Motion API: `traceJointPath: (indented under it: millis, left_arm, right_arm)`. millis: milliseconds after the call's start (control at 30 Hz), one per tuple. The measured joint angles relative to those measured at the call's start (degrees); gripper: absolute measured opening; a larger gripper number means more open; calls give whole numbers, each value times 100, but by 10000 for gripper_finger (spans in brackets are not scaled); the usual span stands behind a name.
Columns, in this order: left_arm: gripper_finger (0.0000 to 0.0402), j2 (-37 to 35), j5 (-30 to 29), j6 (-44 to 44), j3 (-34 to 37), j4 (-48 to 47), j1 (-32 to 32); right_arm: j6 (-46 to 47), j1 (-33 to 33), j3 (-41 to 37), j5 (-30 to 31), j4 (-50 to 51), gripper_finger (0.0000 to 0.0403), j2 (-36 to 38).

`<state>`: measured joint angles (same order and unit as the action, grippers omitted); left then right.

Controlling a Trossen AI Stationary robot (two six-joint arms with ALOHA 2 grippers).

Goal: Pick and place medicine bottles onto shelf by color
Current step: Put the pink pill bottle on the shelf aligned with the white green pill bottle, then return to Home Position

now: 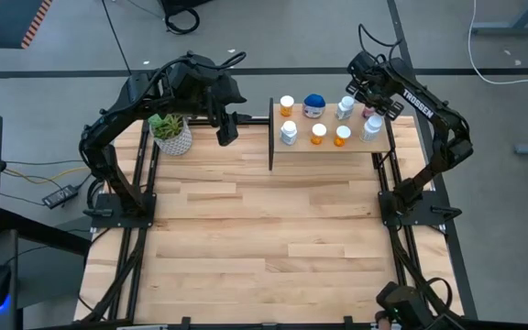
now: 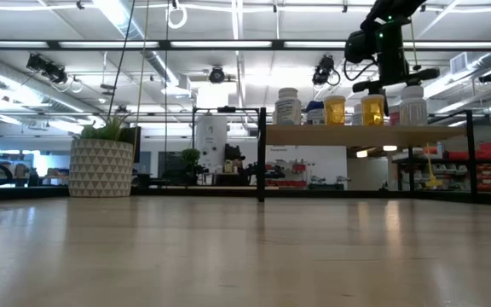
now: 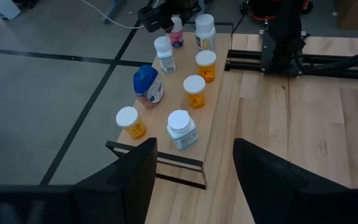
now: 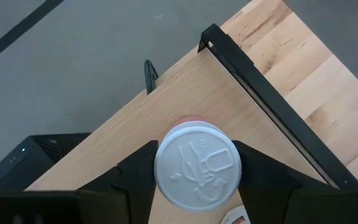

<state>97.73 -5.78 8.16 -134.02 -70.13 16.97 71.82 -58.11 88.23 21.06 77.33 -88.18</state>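
The shelf (image 1: 330, 149) stands at the table's far right and carries several medicine bottles: orange ones (image 3: 194, 91), white ones (image 3: 182, 129) and a rounded blue one (image 3: 148, 85), all upright on their bases. At the shelf's far right corner is a pink bottle (image 3: 176, 36) with a white cap. My right gripper (image 4: 194, 165) reaches down over it and is shut on it. My left gripper (image 3: 194, 149) hangs open in the air left of the shelf, beside the plant, with nothing between its fingers. My right gripper pinches the pink bottle by its white cap (image 4: 194, 186), one finger (image 4: 138, 171) on each side of the cap's rim. The fingers come from above, pointing steeply down. The bottle is upright over the shelf's far right corner; whether its base rests on the shelf I cannot tell.
A potted green plant (image 1: 170, 133) stands at the table's far left, just left of my left gripper. The shelf has black posts at its ends (image 1: 270, 137). The wide wooden tabletop (image 1: 264, 229) lies in front of the shelf.
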Motion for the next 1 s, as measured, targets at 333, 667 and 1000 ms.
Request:
traceJointPath:
  millis: [333, 667, 1000]
  left_arm:
    - [210, 0, 2, -4, 2, -2, 0]
    - [208, 0, 2, -2, 2, -2, 0]
    - [197, 1, 1, -4, 2, -4, 0]
  right_arm:
    - [-222, 17, 0, -14, -147, 225, 0]
    - [-519, 186, 0, -57, -147, 226, 0]
    - [-781, 472, 2, 11, 31, 226, 7]
